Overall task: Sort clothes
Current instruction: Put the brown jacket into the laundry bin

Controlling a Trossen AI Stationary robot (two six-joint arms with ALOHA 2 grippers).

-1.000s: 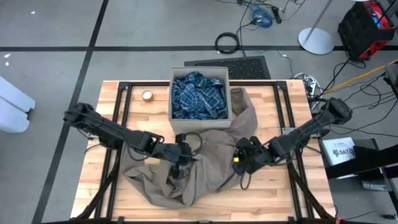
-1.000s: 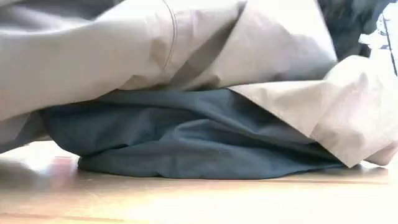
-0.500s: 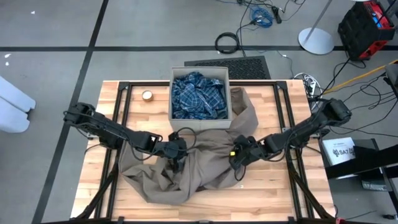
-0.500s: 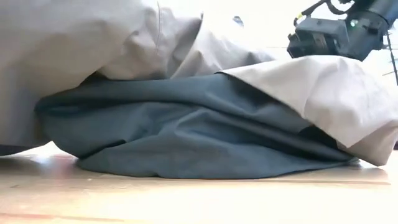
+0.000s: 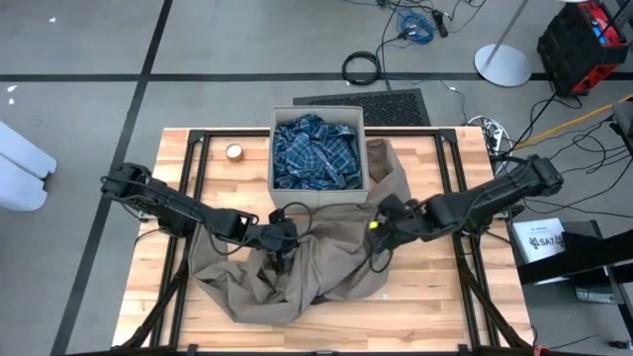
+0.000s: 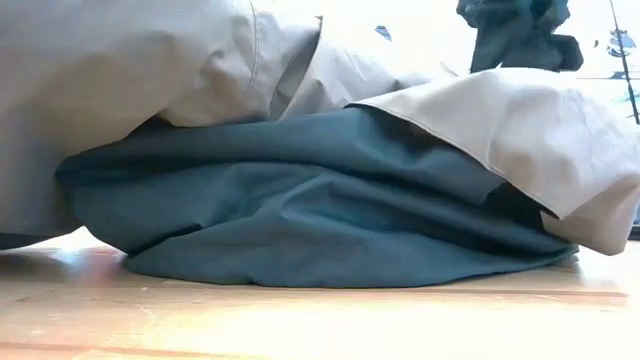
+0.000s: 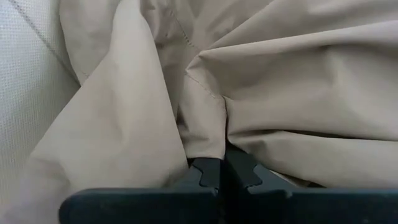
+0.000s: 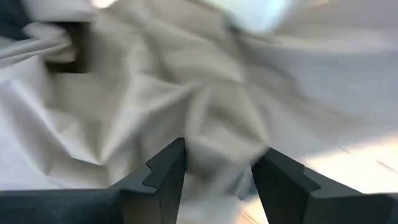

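A large tan garment [image 5: 326, 262] lies crumpled over the middle of the table. In the low view it covers a dark slate garment [image 6: 300, 210] that rests on the wood. A blue plaid shirt [image 5: 316, 148] fills the beige fabric box [image 5: 275, 148] at the far centre. My left gripper [image 5: 282, 247] is shut on the tan cloth near the box's near left corner. My right gripper [image 5: 379, 235] stands open above the garment's right part, and in the low view [image 6: 515, 35] it hangs clear over the cloth. My left gripper pinches a raised fold of the tan garment [image 7: 205, 140] between its two shut fingers [image 7: 245, 174], with several layers bunched together. The fold rises away from the fingertips, and the cloth around it lies slack in creases. The rest of the garment rests on the table.
A small roll of tape [image 5: 234, 151] lies on the wood left of the box. Black frame rails [image 5: 198, 178] run along both sides of the table. Bare wood [image 5: 435, 307] shows at the near right. Cables and a stand lie on the floor beyond the far edge.
My right gripper has risen and gone toward the far edge and the box, and now stands clear of the tan garment. The garment's right part, held high a second ago, has dropped onto the slate garment. My left gripper has drawn its fold slightly toward the far edge.
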